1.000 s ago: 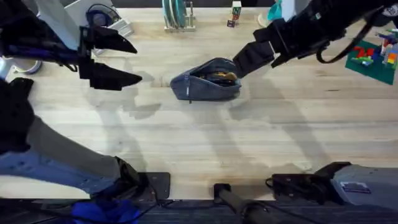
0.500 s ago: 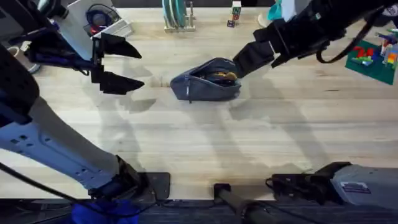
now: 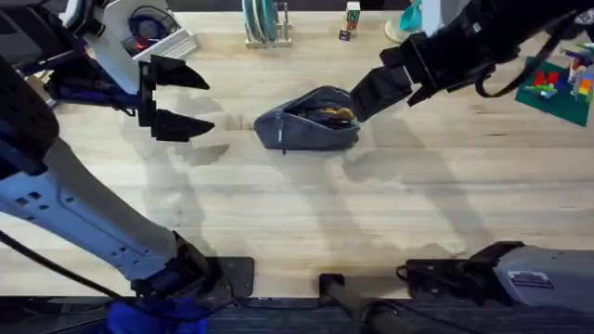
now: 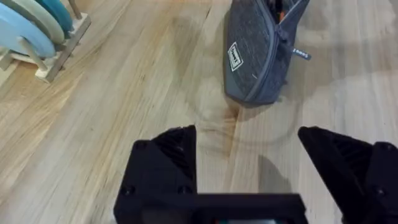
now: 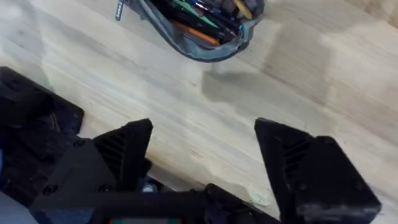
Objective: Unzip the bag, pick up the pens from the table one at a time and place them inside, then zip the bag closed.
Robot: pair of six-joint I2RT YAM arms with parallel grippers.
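Left tool (image 3: pixel 182 100) swung nearer bag (image 3: pixel 306 122), gaping; right tool (image 3: pixel 367 93) gaping at bag's end; bare table (image 3: pixel 306 204) between.

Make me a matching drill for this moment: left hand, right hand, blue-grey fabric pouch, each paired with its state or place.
Things:
1. left hand
2. right hand
3. blue-grey fabric pouch

States:
A. unzipped, pens inside, lying mid-table
B. open, empty, over bare wood on the pouch's left in the overhead view
C. open, empty, at the pouch's right end in the overhead view

Pairs: 1-B, 2-C, 3-A
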